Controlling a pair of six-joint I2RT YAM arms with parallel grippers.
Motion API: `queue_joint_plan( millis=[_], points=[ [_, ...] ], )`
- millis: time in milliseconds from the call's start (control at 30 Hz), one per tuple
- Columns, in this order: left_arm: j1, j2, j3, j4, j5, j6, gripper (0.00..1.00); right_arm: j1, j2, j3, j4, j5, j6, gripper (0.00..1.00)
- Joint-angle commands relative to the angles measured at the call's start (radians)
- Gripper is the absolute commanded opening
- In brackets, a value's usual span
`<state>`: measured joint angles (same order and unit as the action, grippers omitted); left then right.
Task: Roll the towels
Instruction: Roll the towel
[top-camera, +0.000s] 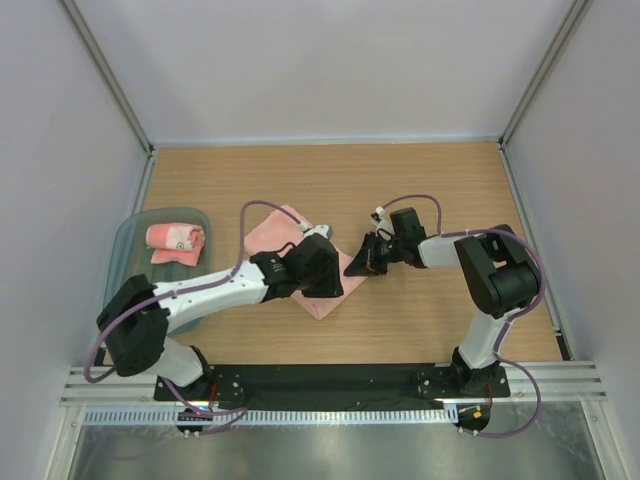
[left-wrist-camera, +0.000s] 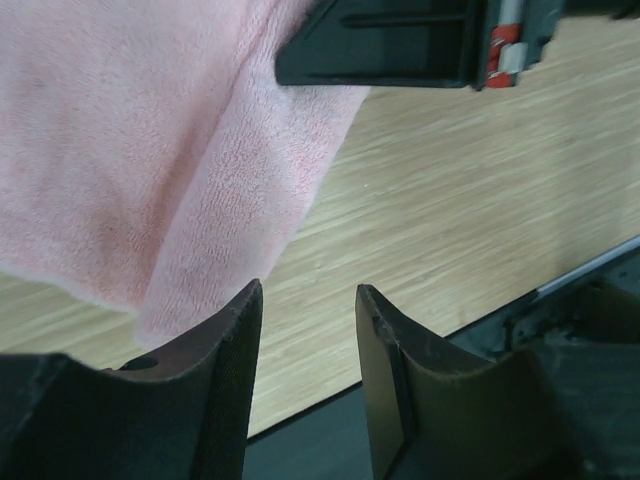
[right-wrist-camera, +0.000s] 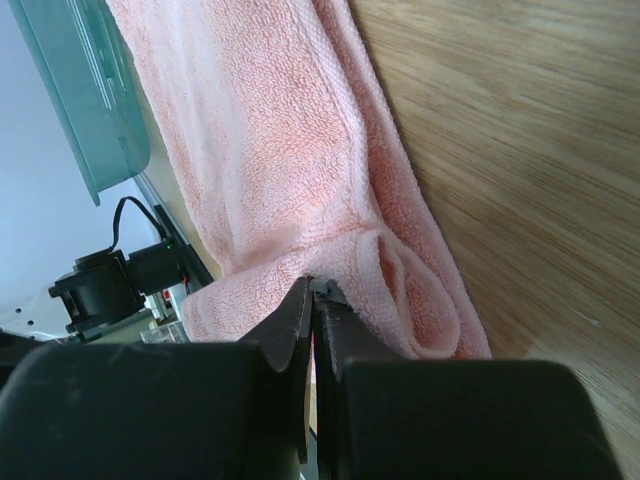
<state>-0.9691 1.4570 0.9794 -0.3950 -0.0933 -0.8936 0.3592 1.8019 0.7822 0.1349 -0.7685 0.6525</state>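
Note:
A salmon-pink towel lies spread diagonally on the wooden table, with both grippers over its near right part. My left gripper is open and empty; in the left wrist view its fingers hover just off the towel's edge, with bare wood between them. My right gripper is shut on the towel's corner, whose end curls over into a small loop at the fingertips. A second towel lies rolled in the tray.
The translucent grey-green tray stands at the table's left and shows in the right wrist view. A finger of the right gripper is at the top of the left wrist view. Grey walls enclose three sides.

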Motion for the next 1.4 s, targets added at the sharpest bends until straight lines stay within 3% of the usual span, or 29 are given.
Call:
queue_joint_plan(
  millis=[0,167,333,667,1033,1367],
  points=[
    [-0.005,0.086,0.031,0.068,0.072,0.079,0.43,0.011,0.031,0.018,-0.031,0.083,-0.044,0.02],
    [-0.003,0.146,0.004,0.061,0.031,0.055,0.41,0.011,0.043,0.028,-0.043,0.081,-0.047,0.02],
    [-0.003,0.100,-0.067,0.045,-0.016,0.054,0.41,0.011,0.053,0.035,-0.047,0.078,-0.048,0.02],
    [-0.003,0.040,-0.061,-0.002,-0.045,0.179,0.51,0.015,0.065,0.048,-0.064,0.077,-0.050,0.01],
    [-0.003,0.068,-0.082,-0.018,-0.089,0.203,0.52,0.018,0.074,0.058,-0.077,0.081,-0.056,0.01],
    [-0.003,0.048,-0.142,-0.045,-0.132,0.214,0.59,0.023,0.080,0.087,-0.110,0.086,-0.068,0.01]
  ],
)
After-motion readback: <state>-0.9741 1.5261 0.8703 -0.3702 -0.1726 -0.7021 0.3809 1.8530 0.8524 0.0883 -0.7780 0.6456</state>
